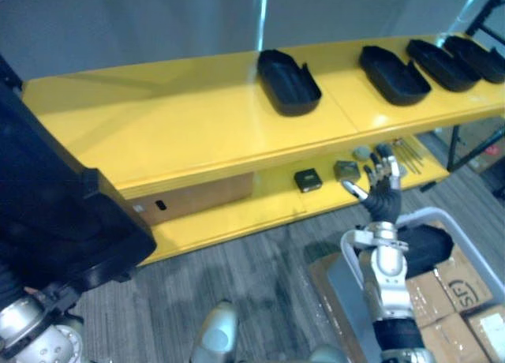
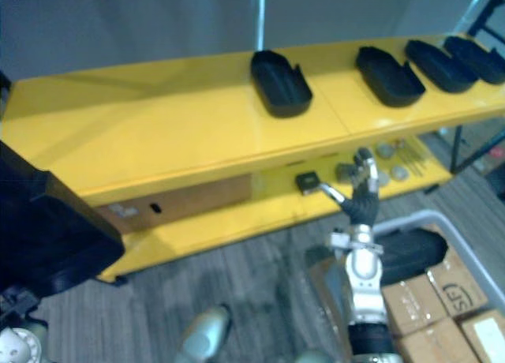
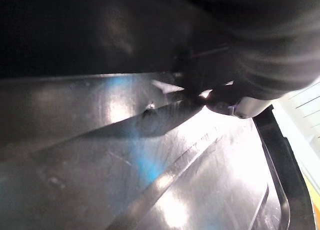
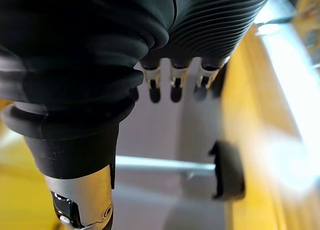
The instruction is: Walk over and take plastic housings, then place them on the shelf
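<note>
Right hand [image 1: 384,191] is raised with fingers spread and holding nothing, near the lower board of a yellow shelf [image 1: 181,134]. At the near left, a large black plastic housing [image 1: 55,213] is carried on the left arm. The left hand [image 3: 270,45] sits against its glossy inside, and I cannot tell its grip. Four more housings [image 1: 288,83] lie along the top board, centre to far right. The step in hand looks like delivery. Next, the carried housing likely needs lifting over the shelf's front edge onto the bare left stretch.
</note>
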